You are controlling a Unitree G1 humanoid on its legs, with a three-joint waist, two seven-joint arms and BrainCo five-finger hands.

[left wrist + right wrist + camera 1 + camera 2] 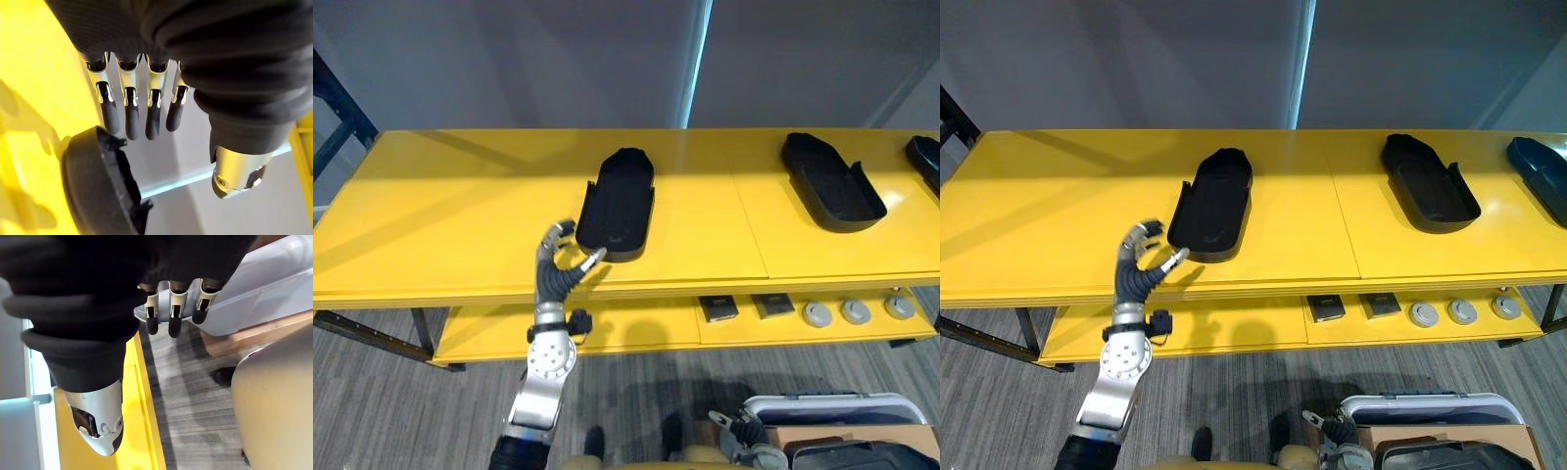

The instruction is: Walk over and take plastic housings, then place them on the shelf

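1. Even, moderately bright light falls on the yellow shelf top (460,196), with a soft paler sheen toward its front left edge.
2. A thin bright strip (697,64) runs down the grey wall (509,59) behind the back edge and is the brightest spot.
3. A faint slanting shadow crosses the top's back left corner.
4. The lower shelf (636,328) is lit too, with a few soft shadows, and the floor (411,411) is dim.
5. The black housing (619,204) at mid-shelf shows dull highlights on its rim.
6. Small glints sit on the silver of the left hand (128,83).
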